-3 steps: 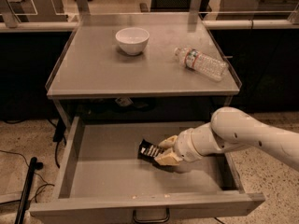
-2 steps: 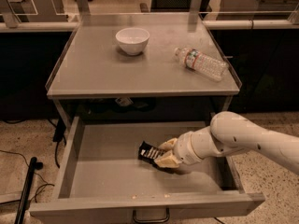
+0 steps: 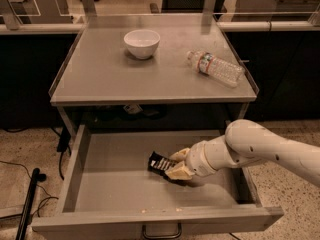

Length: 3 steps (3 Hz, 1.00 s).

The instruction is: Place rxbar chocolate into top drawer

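The top drawer (image 3: pixel 100 184) is pulled out wide below the grey tabletop, with its dark pull handle (image 3: pixel 161 231) at the bottom edge. The rxbar chocolate (image 3: pixel 159 163), a small black bar with white lettering, is inside the drawer near its middle, low over the drawer floor. My gripper (image 3: pixel 176 165) reaches in from the right and its tan fingers (image 3: pixel 178 172) are opening at the bar's right end. Whether the bar touches the drawer floor I cannot tell.
A white bowl (image 3: pixel 142 43) stands at the back middle of the tabletop (image 3: pixel 100 79). A clear plastic water bottle (image 3: pixel 216 68) lies on its side at the right. My white arm (image 3: pixel 260 151) crosses the drawer's right wall. A black pole and cables lie on the floor at left.
The gripper at the bar has opened partway inside the drawer. Bowl and bottle have not moved.
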Motion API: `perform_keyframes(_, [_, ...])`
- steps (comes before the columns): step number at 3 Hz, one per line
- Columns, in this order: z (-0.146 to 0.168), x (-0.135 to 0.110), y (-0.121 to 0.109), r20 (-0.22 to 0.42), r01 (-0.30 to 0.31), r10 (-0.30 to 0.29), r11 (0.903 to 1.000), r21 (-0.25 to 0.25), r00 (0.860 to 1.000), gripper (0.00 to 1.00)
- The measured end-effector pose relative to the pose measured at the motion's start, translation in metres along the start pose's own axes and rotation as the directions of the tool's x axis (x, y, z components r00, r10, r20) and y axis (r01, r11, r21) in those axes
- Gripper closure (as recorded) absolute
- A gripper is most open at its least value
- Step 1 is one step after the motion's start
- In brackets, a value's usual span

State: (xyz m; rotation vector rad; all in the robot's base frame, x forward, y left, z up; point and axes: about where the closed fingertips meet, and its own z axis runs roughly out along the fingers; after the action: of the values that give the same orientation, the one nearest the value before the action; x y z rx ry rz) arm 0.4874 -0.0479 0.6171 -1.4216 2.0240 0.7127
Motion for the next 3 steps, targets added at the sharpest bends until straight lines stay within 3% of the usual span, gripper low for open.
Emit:
perform_keyframes(2, [0.0, 0.0, 0.0, 0.0, 0.0, 0.0, 1.0, 0.0, 1.0, 0.13])
perform_keyframes(3, [0.0001, 0.0, 0.0001, 0.0, 0.0, 0.0, 1.0, 0.0, 1.0, 0.0])
